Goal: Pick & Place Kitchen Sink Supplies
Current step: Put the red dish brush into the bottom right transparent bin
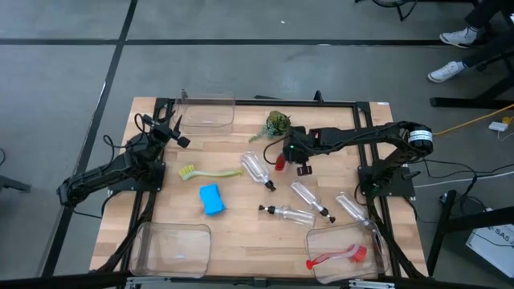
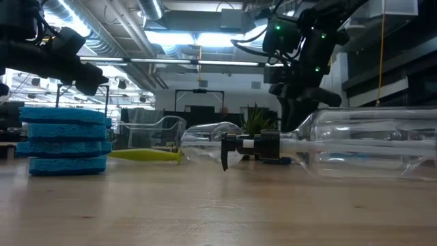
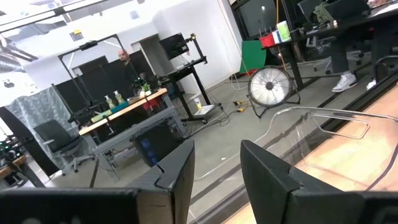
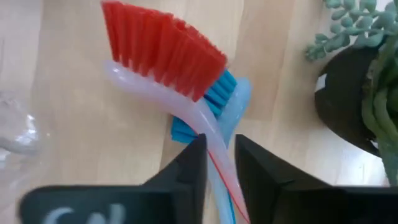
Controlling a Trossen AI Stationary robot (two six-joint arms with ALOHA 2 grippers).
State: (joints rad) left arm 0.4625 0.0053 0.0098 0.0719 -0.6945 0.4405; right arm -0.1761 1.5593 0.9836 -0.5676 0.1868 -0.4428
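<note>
Brushes [image 4: 186, 93] — red and blue — lie on the table below the empty right claw [image 4: 217, 155], fingers nearly closed; light, stiff, slippery plastic — grip mid-handle.

A little green plant [image 1: 278, 124] in a dark pot sits just beside the right gripper. Three clear bins [image 1: 207, 111] sit well apart from it on the wooden table [image 1: 241, 233].

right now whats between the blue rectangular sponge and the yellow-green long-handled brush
Nothing: in the high view only bare wooden table separates the blue rectangular sponge from the yellow-green long-handled brush, which lies just behind it.
</note>
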